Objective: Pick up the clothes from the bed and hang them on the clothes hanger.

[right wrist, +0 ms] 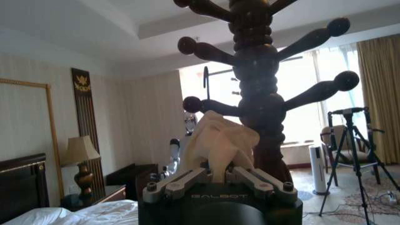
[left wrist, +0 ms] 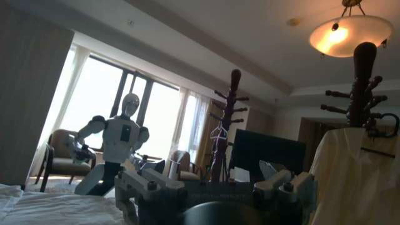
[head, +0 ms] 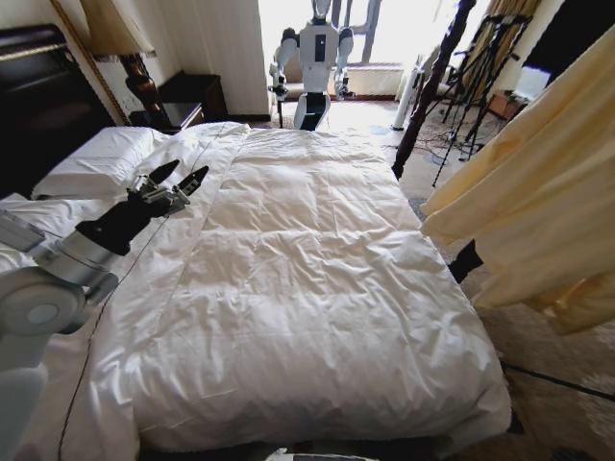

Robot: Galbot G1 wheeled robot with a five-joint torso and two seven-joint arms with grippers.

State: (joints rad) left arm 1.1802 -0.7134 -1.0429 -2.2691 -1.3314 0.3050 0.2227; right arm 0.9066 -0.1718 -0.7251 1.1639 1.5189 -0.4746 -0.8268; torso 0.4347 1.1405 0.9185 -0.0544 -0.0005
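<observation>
Bed (head: pixel 317 288) with dark wooden headboard (head: pixel 38 106), covered by a white quilted duvet (head: pixel 288 221) spread across its whole top. White pillows (head: pixel 101 158) lie at the head end, beside the headboard. A thin dark cable (head: pixel 106 317) trails over the near-left bedding.

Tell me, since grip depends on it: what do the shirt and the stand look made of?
The clothes look like thin, soft, matte woven fabric: they drape in loose folds, bunched in the right hand. The coat stand looks like dark turned wood with a glossy finish: rounded knobs, highlights.

Window (head: pixel 404 24) glare; ceiling lamp (left wrist: pixel 351 35) lit; wrist views dim.
</observation>
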